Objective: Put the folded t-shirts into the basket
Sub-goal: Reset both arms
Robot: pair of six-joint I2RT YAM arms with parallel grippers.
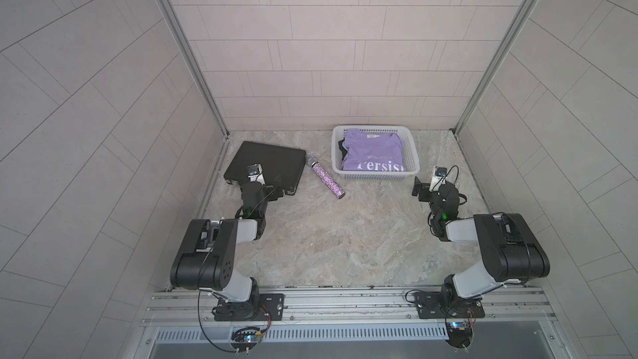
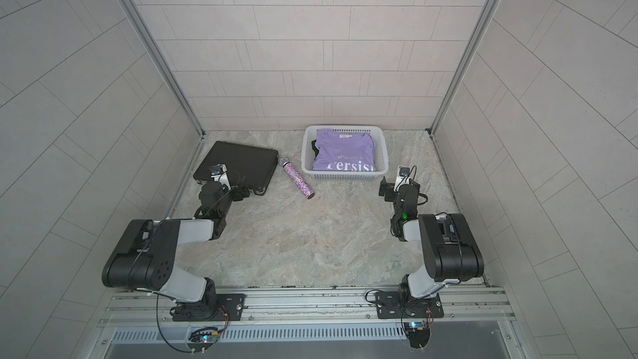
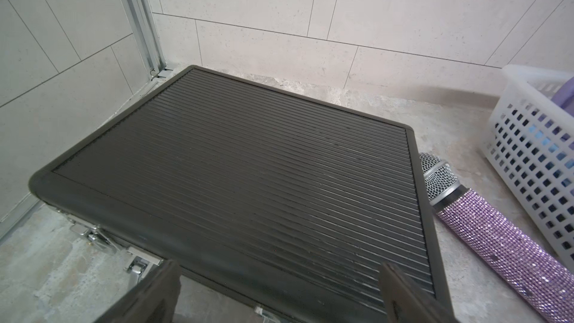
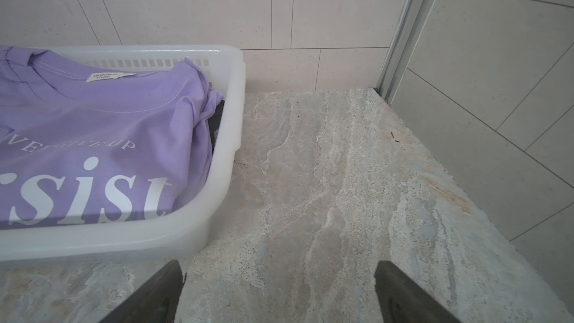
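your right gripper [image 4: 278, 267], spread and empty, sits just beside the basket [image 1: 374, 177]; the lilac shirt [image 1: 373, 153] lies inside it. your left gripper [image 3: 279, 265], also spread, is farther off.

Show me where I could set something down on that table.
Bare: the table between left arm and right arm, in front of microphone and basket; the strip between basket and right wall. Crowded: the back, with black case, microphone and basket.
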